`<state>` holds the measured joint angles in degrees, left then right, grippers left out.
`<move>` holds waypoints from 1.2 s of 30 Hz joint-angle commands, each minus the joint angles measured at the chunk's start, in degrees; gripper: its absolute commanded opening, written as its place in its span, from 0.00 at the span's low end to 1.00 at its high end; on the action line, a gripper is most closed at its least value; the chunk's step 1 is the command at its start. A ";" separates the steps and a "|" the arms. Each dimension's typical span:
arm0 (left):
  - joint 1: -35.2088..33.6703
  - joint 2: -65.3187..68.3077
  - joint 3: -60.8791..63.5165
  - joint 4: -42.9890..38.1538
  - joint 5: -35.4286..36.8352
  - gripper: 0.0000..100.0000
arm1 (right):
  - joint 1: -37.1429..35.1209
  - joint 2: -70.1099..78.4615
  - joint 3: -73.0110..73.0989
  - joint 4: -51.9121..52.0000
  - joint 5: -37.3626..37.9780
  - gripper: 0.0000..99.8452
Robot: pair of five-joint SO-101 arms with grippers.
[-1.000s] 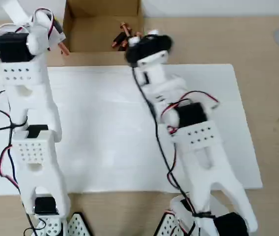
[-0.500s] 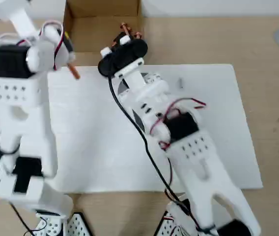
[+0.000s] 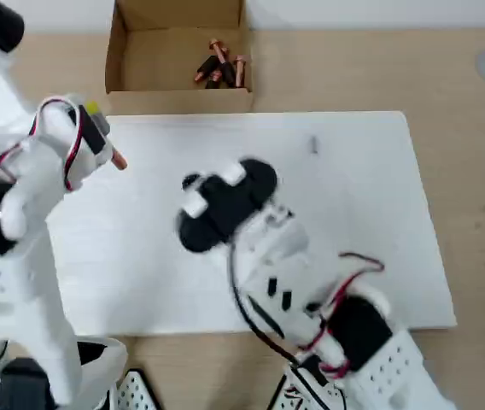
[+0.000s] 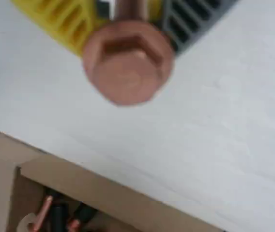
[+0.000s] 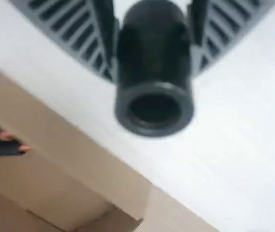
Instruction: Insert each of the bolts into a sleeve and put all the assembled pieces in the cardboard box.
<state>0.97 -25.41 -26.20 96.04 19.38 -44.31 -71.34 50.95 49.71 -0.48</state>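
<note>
While the left gripper (image 4: 128, 8) is clenched on a copper bolt (image 4: 128, 63), whose hexagonal head juts out from between a yellow finger (image 4: 60, 21) and a grey finger (image 4: 195, 17), the right gripper (image 5: 152, 29) grasps a black sleeve (image 5: 154, 77) with its open bore facing outward; both arms hang over the white sheet (image 3: 353, 213), which lies on the counter (image 3: 482, 171) just in front of the cardboard box (image 3: 178, 101); from above, the bolt sits in front of the box's left corner, near its front wall; the right gripper is farther from the box, in front of its right half, and the small dark shape at its tip is probably the sleeve, though the high view is too blurred to be sure; bolt and sleeve are well apart; inside the box, toward its right wall, lie several assembled pieces (image 3: 219, 67), copper ends showing from black sleeves; a small grey thing (image 3: 313, 145) lies on the sheet in front of the box and to its right.
</note>
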 commanded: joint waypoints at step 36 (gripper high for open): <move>23.56 -43.12 65.14 -50.90 -9.76 0.01 | -5.85 -23.43 25.36 -11.43 -10.73 0.01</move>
<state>24.35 -67.43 39.12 47.08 10.33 -49.32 -94.46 76.26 40.04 -11.03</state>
